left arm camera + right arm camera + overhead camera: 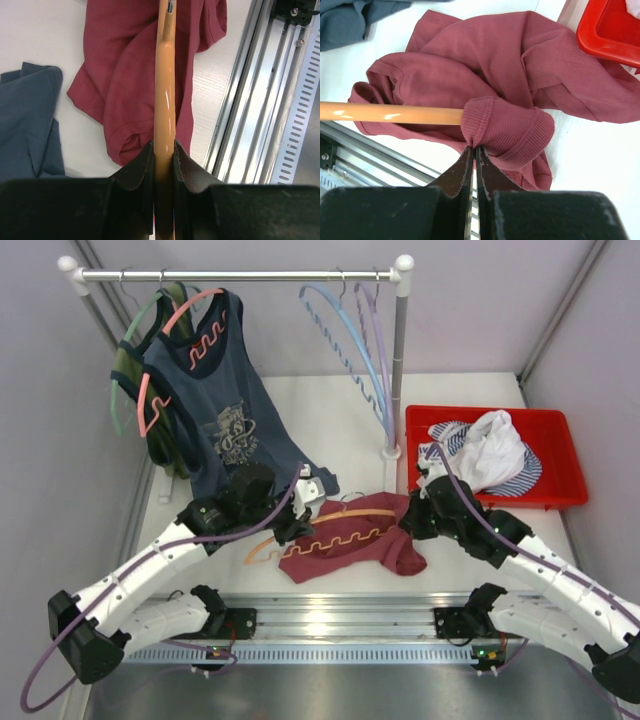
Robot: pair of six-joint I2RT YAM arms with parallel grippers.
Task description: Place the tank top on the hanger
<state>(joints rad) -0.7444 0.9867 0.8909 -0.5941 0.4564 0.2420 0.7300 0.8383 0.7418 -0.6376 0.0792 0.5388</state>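
The maroon tank top (372, 543) lies crumpled on the white table near the front edge. The orange hanger (335, 533) lies across it, wavy bar visible, one shoulder arm running into the fabric. My left gripper (296, 521) is shut on the hanger's left arm; in the left wrist view the orange hanger (165, 95) runs straight out from between that gripper's tips (164, 150) over the tank top (125, 70). My right gripper (474, 148) is shut on a ribbed edge of the tank top (510, 80), which is pulled over the hanger's end (395, 113).
A clothes rail (240, 275) at the back holds a navy printed top (225, 410) on a salmon hanger, a green garment, and bare light blue and lilac hangers (355, 340). A red tray (560, 430) with white and striped clothes sits at right. A metal rail (330, 620) runs along the near edge.
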